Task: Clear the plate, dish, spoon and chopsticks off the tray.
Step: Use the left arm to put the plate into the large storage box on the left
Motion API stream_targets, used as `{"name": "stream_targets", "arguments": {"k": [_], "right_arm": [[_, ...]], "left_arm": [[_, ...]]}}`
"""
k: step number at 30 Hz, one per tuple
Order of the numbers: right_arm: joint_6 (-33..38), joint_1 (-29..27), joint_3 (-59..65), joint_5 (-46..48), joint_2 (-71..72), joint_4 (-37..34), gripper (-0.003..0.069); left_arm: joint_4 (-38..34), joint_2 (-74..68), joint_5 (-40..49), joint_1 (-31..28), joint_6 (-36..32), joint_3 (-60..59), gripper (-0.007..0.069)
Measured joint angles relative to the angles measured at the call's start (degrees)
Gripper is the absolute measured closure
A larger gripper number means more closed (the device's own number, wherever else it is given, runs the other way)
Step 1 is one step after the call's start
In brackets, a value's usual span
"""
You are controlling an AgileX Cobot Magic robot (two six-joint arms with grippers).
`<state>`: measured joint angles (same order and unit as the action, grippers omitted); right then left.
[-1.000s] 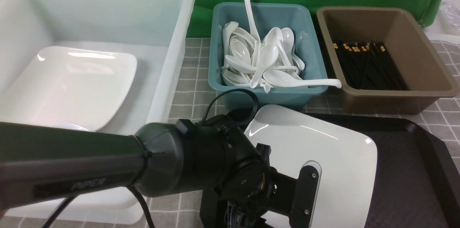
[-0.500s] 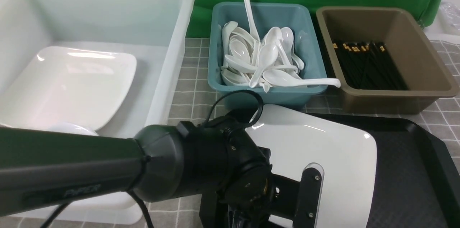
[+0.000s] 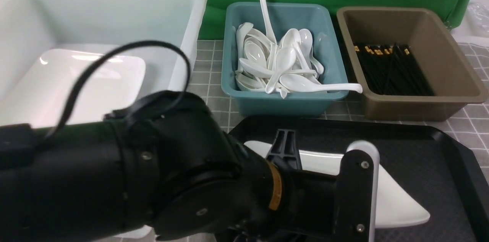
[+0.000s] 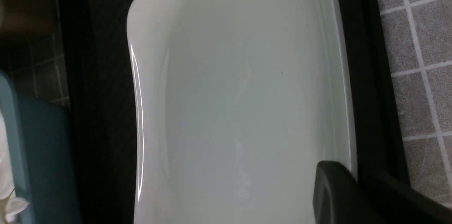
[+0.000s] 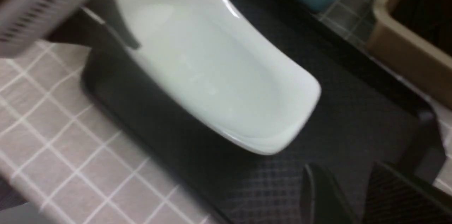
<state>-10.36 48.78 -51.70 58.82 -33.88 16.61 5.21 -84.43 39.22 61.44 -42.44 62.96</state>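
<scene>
The large white square plate (image 3: 397, 202) stands tilted on the black tray (image 3: 439, 150), its near edge raised. My left gripper (image 3: 324, 152) is shut on that raised rim. In the left wrist view one finger (image 4: 335, 192) lies on the plate (image 4: 240, 93) beside the tray's rim (image 4: 367, 75). In the right wrist view the plate (image 5: 212, 65) slopes over the tray (image 5: 353, 118). My right gripper (image 5: 353, 199) hovers open and empty over the tray, short of the plate's low edge. No spoon, chopsticks or small dish shows on the tray.
A big white tub (image 3: 191, 16) at the left holds another square plate (image 3: 95, 78). Behind the tray stand a blue bin (image 3: 328, 43) with several white spoons (image 3: 282, 66) and a brown tub (image 3: 450, 62) with black chopsticks (image 3: 389, 70). My left arm blocks the lower left.
My left arm has risen toward the camera and lifted the plate's near edge. The plate went from nearly flat to steeply tilted, baring the tray's far left part.
</scene>
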Motion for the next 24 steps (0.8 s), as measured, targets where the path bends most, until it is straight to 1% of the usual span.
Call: {"name": "stream_targets", "arguments": {"k": [4, 6, 10, 14, 17, 19, 20, 22, 24], "right_arm": [[-2.8, 0.0, 0.0, -0.1, 0.0, 4.5, 0.0425], [-5.6, 0.0, 0.0, 0.2, 0.0, 7.4, 0.0425], [-9.8, 0.0, 0.0, 0.3, 0.2, 12.1, 0.0425], [-10.8, 0.0, 0.0, 0.3, 0.2, 13.4, 0.0428], [-11.7, 0.0, 0.0, 0.1, 0.2, 13.6, 0.0464], [-12.4, 0.0, 0.0, -0.3, 0.2, 13.7, 0.0496], [-12.7, 0.0, 0.0, -0.8, 0.2, 13.7, 0.0524], [-13.1, 0.0, 0.0, -3.7, 0.2, 13.7, 0.0593], [-13.5, 0.0, 0.0, -6.7, 0.2, 13.4, 0.063]], "left_arm": [[1.1, 2.8, -0.8, 0.0, 0.2, 0.0, 0.0601], [1.1, 4.2, -0.9, 0.0, 0.2, 0.0, 0.0601], [-0.8, 7.6, -0.9, 0.0, 0.2, 0.0, 0.0601], [-1.8, 11.5, -0.4, 0.0, 0.0, 0.0, 0.0601], [-0.9, 15.0, -0.3, 0.0, 1.1, 0.0, 0.0601], [1.2, 16.4, -0.3, 0.0, 3.5, 0.0, 0.0601], [3.6, 17.5, -0.2, 0.0, 5.9, 0.0, 0.0601], [10.6, 19.3, 1.0, -0.3, 12.7, 0.0, 0.0601], [15.2, 20.6, 2.0, -1.9, 17.7, 0.0, 0.0601]]}}
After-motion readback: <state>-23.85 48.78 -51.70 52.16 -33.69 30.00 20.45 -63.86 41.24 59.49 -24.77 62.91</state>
